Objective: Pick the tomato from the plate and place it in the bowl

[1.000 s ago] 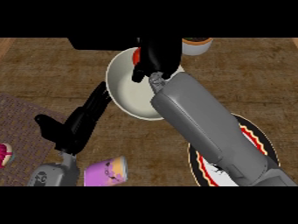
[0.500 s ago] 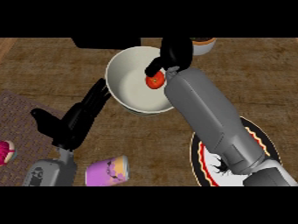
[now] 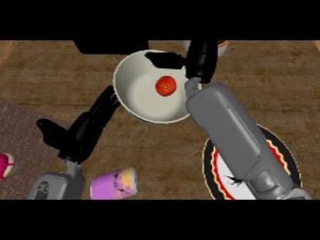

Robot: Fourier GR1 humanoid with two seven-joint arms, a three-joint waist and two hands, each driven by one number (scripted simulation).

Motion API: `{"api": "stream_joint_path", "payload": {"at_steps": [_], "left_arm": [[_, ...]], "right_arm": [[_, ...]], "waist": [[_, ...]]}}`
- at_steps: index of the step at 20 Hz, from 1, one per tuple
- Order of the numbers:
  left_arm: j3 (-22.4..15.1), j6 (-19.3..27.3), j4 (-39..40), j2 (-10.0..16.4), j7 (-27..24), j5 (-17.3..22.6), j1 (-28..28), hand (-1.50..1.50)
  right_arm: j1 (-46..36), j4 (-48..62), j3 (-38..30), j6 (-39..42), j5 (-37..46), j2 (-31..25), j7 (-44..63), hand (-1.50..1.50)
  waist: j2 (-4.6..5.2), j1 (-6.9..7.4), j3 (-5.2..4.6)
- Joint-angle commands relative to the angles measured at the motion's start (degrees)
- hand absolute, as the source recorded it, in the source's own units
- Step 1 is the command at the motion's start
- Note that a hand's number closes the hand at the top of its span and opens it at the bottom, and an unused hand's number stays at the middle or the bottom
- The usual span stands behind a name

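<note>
Over the bowl [image 3: 125, 91], the right hand [image 3: 201, 61] hangs open — fingers clear of the tomato [image 3: 165, 86] inside.

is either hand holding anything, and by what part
Nothing is held. The tomato lies loose in the bowl; the right hand is open at its rim, the left hand open too.

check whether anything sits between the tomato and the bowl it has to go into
Nothing visible does: the tomato already lies inside the bowl, on its pale floor. The right hand hangs over the bowl's far rim, apart from the tomato.
</note>
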Motion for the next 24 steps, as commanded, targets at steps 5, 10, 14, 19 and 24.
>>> {"api": "stream_joint_path", "payload": {"at_steps": [5, 10, 14, 19, 24], "left_arm": [[1.31, 0.96, -1.48, 0.41, 0.79, 0.49, 2.36, 0.0], [2.72, 0.22, -2.48, 2.23, 0.32, 0.76, 3.77, 0.0], [2.23, 1.53, -2.87, 1.08, 0.11, 0.14, 4.89, 0.0], [2.34, 0.49, -1.76, 0.89, -1.22, 0.86, 5.93, 0.0], [2.95, 0.96, -1.82, 1.67, -0.35, 0.51, 5.73, 0.0]], "right_arm": [[18.97, -29.89, 12.99, -9.32, -6.79, 0.01, -6.35, -1.5], [34.18, -48.09, 22.69, -11.27, 0.04, 0.0, -6.62, -1.5], [48.46, -58.32, 34.95, -13.59, 6.81, -1.61, -9.18, -1.5], [64.59, -65.63, 49.59, -16.9, 14.24, -8.25, -15.05, 1.5], [64.05, -59.09, 50.45, -15.25, 12.74, -4.3, -13.93, 1.5]], "waist": [[-1.14, -3.27, -0.04], [-1.35, -4.33, -0.12], [-1.82, -5.24, -0.13], [-1.85, -5.92, -0.12], [-2.31, -6.65, -0.12]]}}
